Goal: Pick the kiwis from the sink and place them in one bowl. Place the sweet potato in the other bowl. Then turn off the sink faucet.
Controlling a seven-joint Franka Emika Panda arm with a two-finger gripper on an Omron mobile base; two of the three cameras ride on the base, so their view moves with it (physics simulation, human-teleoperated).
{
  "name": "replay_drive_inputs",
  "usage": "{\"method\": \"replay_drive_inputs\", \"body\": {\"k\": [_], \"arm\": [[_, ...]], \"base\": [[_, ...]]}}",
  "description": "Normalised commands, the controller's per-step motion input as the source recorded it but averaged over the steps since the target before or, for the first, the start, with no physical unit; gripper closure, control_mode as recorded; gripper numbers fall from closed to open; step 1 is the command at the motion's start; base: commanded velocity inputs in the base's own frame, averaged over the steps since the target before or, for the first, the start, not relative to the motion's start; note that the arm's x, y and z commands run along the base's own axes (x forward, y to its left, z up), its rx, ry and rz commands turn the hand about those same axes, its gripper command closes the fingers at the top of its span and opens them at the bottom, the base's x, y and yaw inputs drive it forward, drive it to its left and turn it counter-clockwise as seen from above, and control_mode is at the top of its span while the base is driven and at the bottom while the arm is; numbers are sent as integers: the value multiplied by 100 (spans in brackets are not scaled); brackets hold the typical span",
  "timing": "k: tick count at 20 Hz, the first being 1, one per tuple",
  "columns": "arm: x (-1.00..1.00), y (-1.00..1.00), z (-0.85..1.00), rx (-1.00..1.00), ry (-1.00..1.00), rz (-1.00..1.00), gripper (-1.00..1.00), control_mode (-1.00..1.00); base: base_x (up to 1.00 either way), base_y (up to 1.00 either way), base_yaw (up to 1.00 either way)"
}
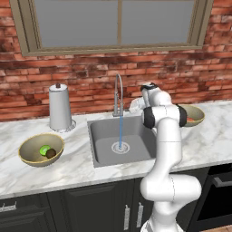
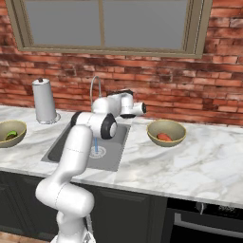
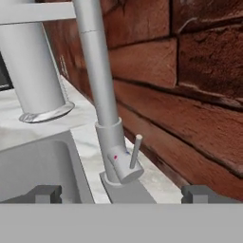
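Running water falls in a thin blue stream from the sink faucet (image 1: 118, 93) onto the round drain of the sink (image 1: 102, 136), whose grey basin holds no fruit. Both kiwis (image 1: 47, 151), one bright green and one dark brown, lie side by side in one bowl (image 1: 27, 156) on the marble counter (image 1: 68, 167) to the left of the sink, near the white paper-towel holder (image 1: 60, 108) that stands by the brick wall (image 1: 27, 90). On the right of the sink, the sweet potato (image 2: 164, 137) rests in the other bowl (image 2: 166, 126). At the far right corner of the basin, the gripper (image 3: 122, 193) hangs close to the base of the faucet with its jaws spread wide and nothing between them. From the hand camera, the two dark fingertips (image 3: 45, 193) flank the faucet's chrome base, and the small lever handle (image 3: 135, 151) sticks up from the valve body just beyond them, clear of both tips.
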Motion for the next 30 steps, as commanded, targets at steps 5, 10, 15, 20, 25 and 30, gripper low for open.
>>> {"method": "replay_drive_inputs", "body": {"k": [5,10,15,20,25,30], "arm": [[26,25,-5,0,2,0,-100,-100],[34,32,-2,0,3,1,-100,-100],[42,32,-2,0,6,8,-100,-100],[51,12,-14,0,6,22,-100,-100],[47,22,-20,0,4,48,-100,-100],[38,43,-2,5,0,52,-100,-100]], "base": [[0,0,0],[0,0,0],[0,0,0],[0,0,0],[0,0,0],[0,0,0]]}}
